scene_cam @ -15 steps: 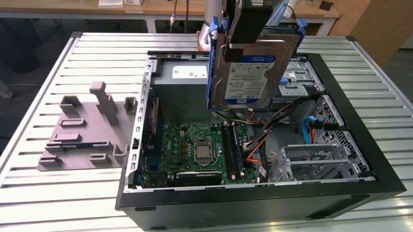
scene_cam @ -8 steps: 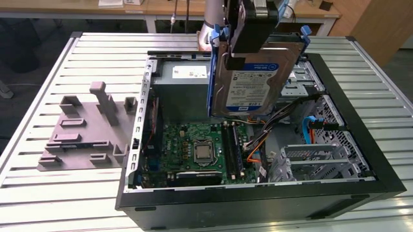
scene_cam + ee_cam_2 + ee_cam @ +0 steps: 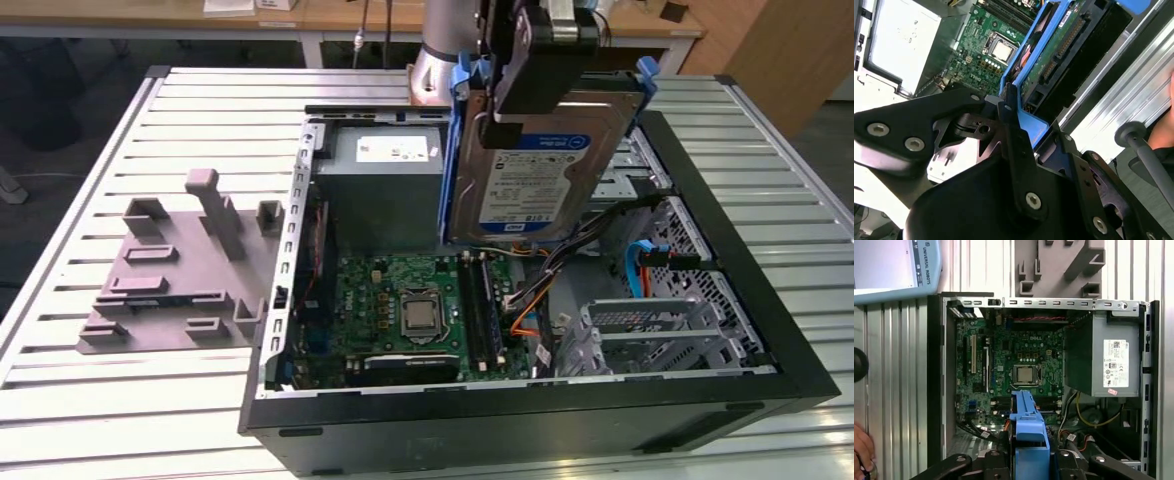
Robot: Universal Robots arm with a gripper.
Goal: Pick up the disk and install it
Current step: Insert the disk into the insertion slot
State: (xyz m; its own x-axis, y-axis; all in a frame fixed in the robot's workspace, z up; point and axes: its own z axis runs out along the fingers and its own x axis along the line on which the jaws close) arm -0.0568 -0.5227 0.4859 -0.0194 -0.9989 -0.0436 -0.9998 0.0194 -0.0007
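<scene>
In the exterior view the disk [image 3: 534, 175], silver with a white-and-blue label and a blue carrier frame, hangs on edge above the open computer case [image 3: 534, 405]. My gripper [image 3: 534, 105] is shut on its upper end. It hangs over the middle of the case, between the grey power supply [image 3: 387, 185] and the drive cage [image 3: 674, 260]. In the second wrist view, black fingers [image 3: 1013, 145] clamp the blue carrier of the disk [image 3: 1054, 55]. Seen in the first wrist view, the disk's blue edge [image 3: 1029, 432] sits between the jaws of the gripper [image 3: 1029, 460], above the motherboard [image 3: 1019, 365].
A grey fixture plate [image 3: 174, 270] with upright pegs lies on the slatted table at the exterior view's left. Orange and blue cables [image 3: 641, 260] run inside the case near the drive cage. A person's hand [image 3: 861, 450] is beside the case in the first wrist view.
</scene>
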